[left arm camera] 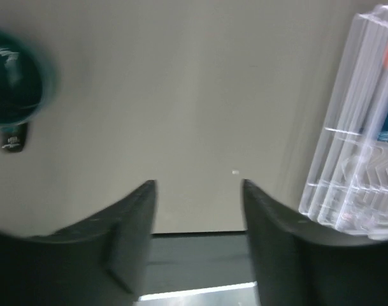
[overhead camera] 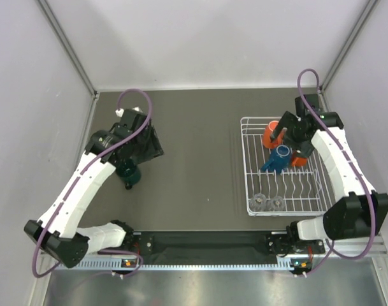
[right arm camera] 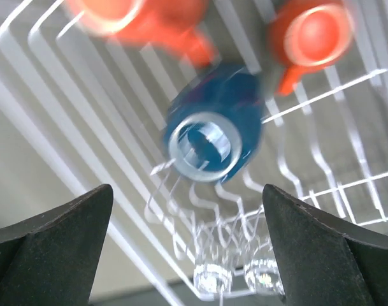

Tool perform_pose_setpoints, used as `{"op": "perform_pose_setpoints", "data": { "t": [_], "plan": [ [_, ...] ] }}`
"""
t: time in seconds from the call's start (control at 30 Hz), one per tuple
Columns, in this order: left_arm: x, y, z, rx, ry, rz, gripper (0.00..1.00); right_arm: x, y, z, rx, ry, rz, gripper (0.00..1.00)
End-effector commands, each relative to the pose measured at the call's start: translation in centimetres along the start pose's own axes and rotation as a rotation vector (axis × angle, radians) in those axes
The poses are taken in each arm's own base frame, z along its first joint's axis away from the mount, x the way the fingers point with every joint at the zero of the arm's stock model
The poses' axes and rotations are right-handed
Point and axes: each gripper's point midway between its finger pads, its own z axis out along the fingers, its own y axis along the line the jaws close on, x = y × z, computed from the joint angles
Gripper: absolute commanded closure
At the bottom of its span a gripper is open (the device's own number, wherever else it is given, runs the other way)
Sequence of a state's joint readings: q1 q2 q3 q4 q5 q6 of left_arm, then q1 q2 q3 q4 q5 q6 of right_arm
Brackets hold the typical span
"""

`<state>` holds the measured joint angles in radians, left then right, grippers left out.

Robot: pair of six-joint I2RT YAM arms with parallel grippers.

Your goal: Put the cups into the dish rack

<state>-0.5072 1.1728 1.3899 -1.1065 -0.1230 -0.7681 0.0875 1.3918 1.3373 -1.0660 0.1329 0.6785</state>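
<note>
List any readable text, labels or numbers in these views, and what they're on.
None can be read in any view.
Pale mark beside the dark green cup, left wrist view: too blurred to read.
Blue mug and large orange mug: no print visible.

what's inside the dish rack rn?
Inside the dish rack: large orange mug, blue mug, tiny orange cup, and two clear glasses at the near end. The right arm covers the far right corner, so anything there is hidden.
</note>
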Motion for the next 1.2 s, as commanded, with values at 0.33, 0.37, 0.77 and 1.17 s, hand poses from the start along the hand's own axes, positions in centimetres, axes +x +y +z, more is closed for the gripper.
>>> {"op": "perform_pose_setpoints", "data": {
  "t": [0.33,0.37,0.77,1.17],
  "plan": [
    [-2.4,8.6,6.3,-0.421,0.040,-0.090,0.43,10.1,4.8,-9.0,-0.626,0.163,-0.396,0.00],
    [-2.3,9.0,7.3,-0.436,0.065,-0.102,0.43,10.3,4.8,-9.3,-0.634,0.167,-0.405,0.00],
    [-2.8,16.2,12.7,-0.586,0.134,-0.205,0.46,11.3,2.6,-11.4,-0.628,0.134,-0.413,0.00],
    [-1.0,17.3,16.2,-0.583,0.209,-0.228,0.65,11.9,1.7,-11.2,-0.601,0.139,-0.387,0.00]
  ]
}}
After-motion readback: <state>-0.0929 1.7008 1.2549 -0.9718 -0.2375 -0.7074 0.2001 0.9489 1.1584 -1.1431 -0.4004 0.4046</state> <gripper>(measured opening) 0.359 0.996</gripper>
